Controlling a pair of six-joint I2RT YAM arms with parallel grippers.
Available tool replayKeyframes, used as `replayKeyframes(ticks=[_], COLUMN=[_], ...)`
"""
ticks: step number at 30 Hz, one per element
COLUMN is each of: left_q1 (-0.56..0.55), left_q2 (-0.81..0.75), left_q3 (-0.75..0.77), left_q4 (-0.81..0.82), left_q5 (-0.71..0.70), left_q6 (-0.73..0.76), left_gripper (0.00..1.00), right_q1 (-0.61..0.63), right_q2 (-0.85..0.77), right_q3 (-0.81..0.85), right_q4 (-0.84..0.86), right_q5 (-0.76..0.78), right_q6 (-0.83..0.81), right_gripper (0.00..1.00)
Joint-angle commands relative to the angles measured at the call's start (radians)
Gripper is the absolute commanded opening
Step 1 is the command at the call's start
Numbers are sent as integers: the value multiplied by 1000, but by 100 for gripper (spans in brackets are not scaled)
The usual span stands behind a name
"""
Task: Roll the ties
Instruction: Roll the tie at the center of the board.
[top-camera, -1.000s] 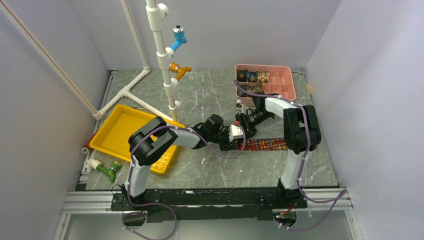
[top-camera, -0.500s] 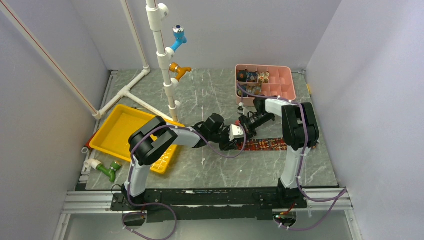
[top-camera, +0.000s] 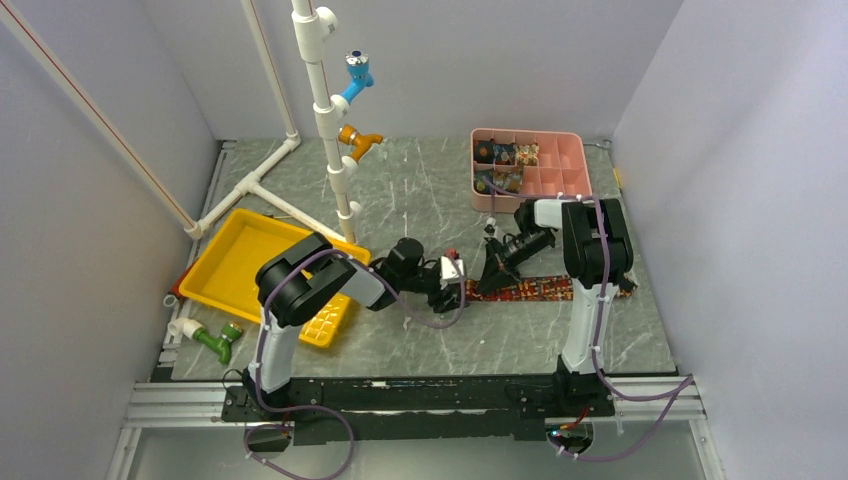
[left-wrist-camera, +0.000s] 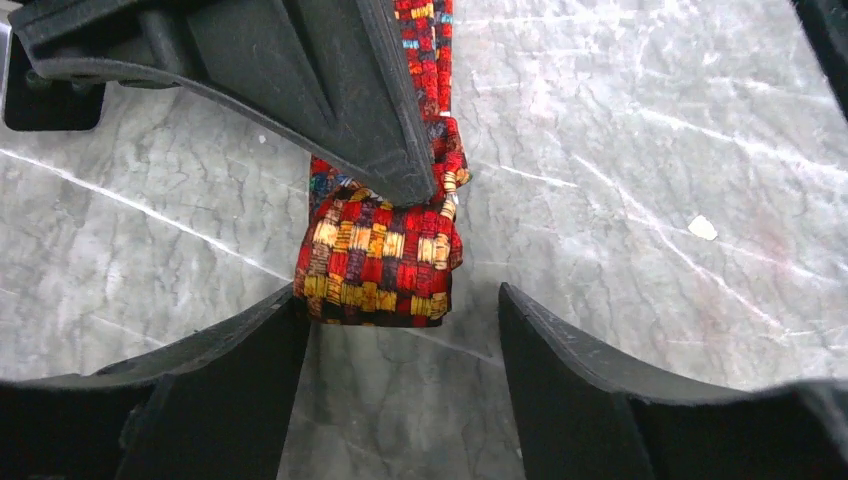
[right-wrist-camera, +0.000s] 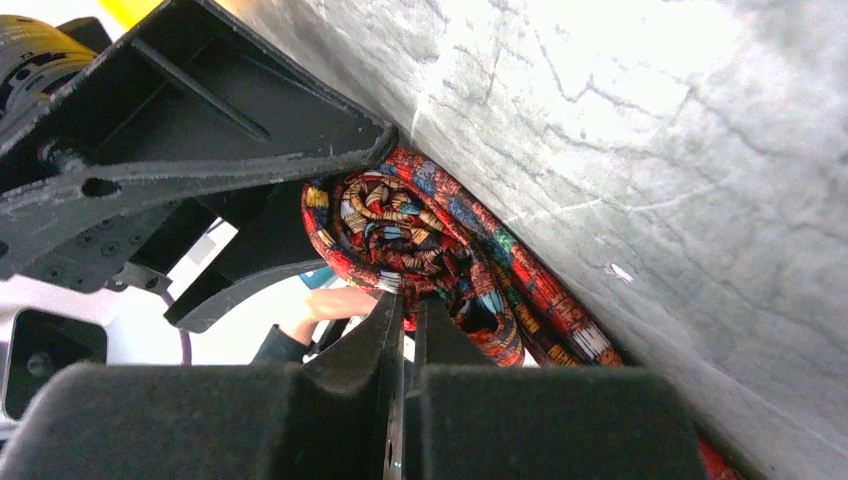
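Left gripper (left-wrist-camera: 400, 298) is held spread, one finger either side of the rolled end of the tie (left-wrist-camera: 375, 262). The roll is set on the marble table (left-wrist-camera: 650, 180), mid-workspace. Right gripper (right-wrist-camera: 405, 300) is pressed closed, tips against the roll. The unrolled strip is laid out rightward.
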Motion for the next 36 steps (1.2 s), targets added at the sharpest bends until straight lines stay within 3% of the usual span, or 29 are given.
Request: replayKeyframes(ticks=[1,9,16,20,23,32,36], left_q1=[-4,-38,-44,-31,-17,-14,-12], left_q2=[118,232,160,94,67,58,64], left_q3=[-64,35,7,-26,-45,-24,-14], left_q4=[194,287,76,-135,-216,-283,-298], left_q5=[34,-55,-77,-92,-85,-48,-48], left_q6=[-105,-131,-49,-43,-58,-70,-64], left_gripper=[75,71,28,12,9,10,11], right_q1=[10,33,33,16,-18,2,12], right_q2=[78,104,46,-85,-161,-100,-92], right_q3=[12,43,62,56,30,-7,-11], right_q4=[132,121,115,85,70,145,151], right_q5=[335,350,277,176,168,197,96], right_q6=[-42,-48,-85,-126,-145,-112,-111], right_gripper=[0,0,2,25,36,37,46])
